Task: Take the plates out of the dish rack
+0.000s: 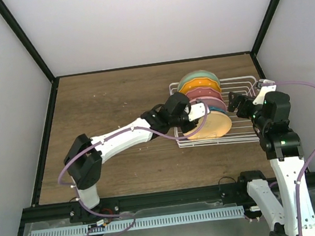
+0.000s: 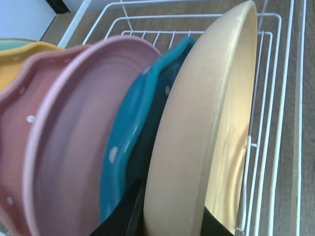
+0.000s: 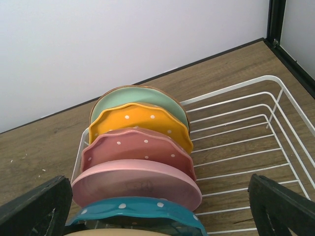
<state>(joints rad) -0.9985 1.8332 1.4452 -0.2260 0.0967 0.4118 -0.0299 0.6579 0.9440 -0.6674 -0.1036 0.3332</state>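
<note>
Pinching the peach plate (image 2: pixel 197 123) by its rim with the left gripper (image 1: pixel 198 113), one finger wedged behind it beside the dotted teal plate (image 2: pixel 133 137), the other pressed on its face. Standing at the near end of the dish rack (image 1: pixel 240 87), first in a row with teal, pink (image 3: pixel 138 184), dotted maroon (image 3: pixel 138 147), dotted orange (image 3: pixel 140 120) and mint green (image 3: pixel 138 98) behind. Judging by this, drawing out the first plate, with none unloaded yet. Lift along the plate's own plane until free of the wire dividers, with no twisting, lest the scalloped teal rim catch and the row tip. Squeeze firmly and well down the rim; probably a slick glaze. Then swing left over the wooden table (image 1: pixel 104 101) and lay it flat. Leave the right gripper (image 1: pixel 236 103), spread wide and empty over the rack's bare right part, clear of the path.
</note>
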